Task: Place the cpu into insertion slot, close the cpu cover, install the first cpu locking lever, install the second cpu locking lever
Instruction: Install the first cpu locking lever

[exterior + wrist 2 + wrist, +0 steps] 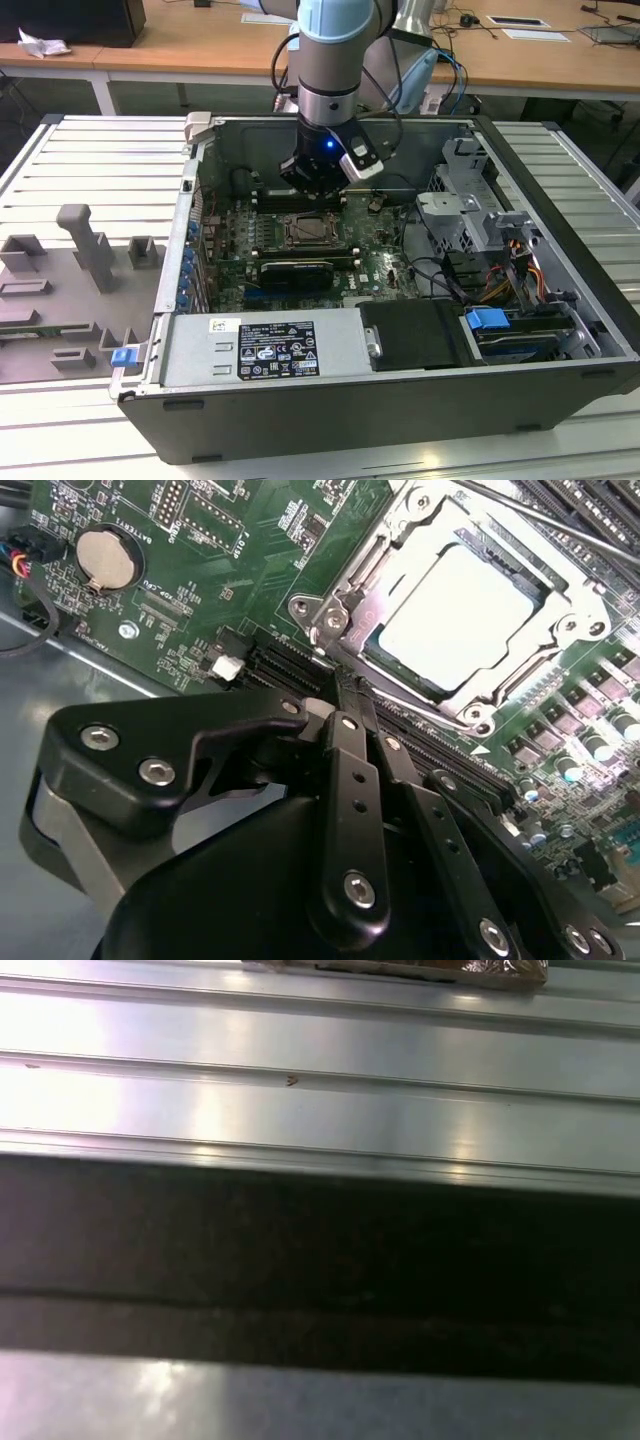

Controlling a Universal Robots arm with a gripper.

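Nearest the lens in the second wrist view: claw, fingers together, clamped on nothing, tip just beside the socket corner. Seated in the socket: cpu, framed by the closed cpu cover. Around these, green motherboard inside open computer case on ribbed tabletop.

The claw grips nothing beside the cpu cover; cover's far corner cut off by the second wrist view's edge.
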